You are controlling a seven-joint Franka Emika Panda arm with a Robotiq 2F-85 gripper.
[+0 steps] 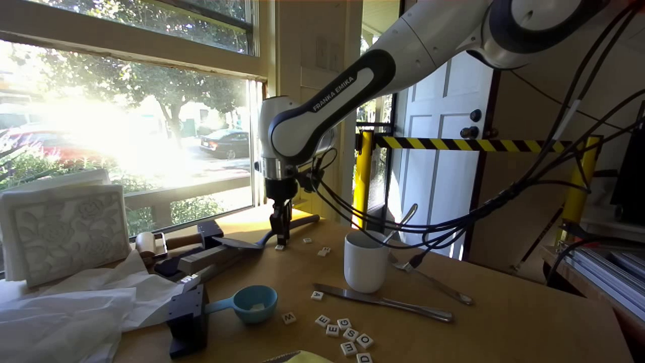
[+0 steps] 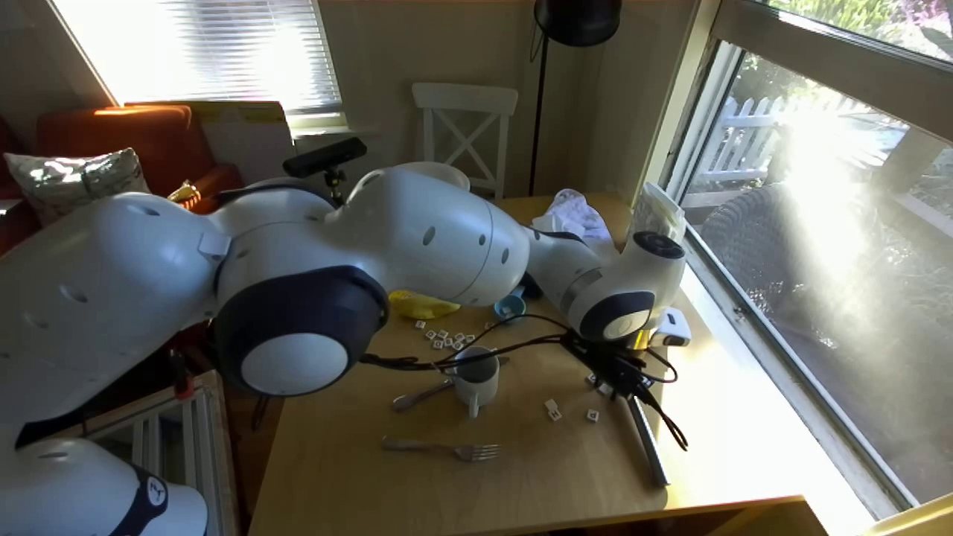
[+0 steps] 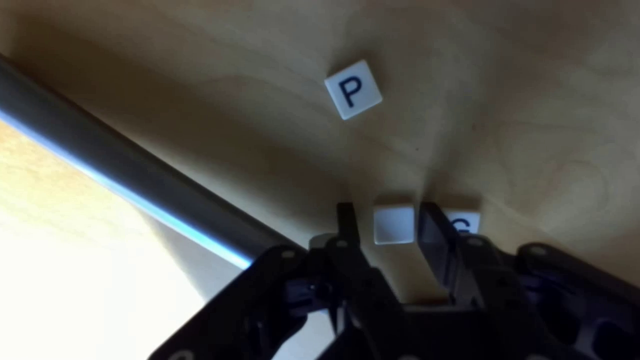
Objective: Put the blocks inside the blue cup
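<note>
At least one pale tile [image 1: 258,306] sits in the light-blue measuring cup [image 1: 256,317]; many letter tiles [image 1: 351,334] lie outside; the gripper [image 3: 389,215], parted, straddles a blank-faced tile [image 3: 394,226] — not yet grasped.

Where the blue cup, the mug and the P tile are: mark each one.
Blue cup [image 1: 254,317]: in an exterior view, outer wall.
Mug [image 1: 365,267]: in an exterior view, outer wall.
P tile [image 3: 353,90]: in the wrist view, lettered top face.
</note>
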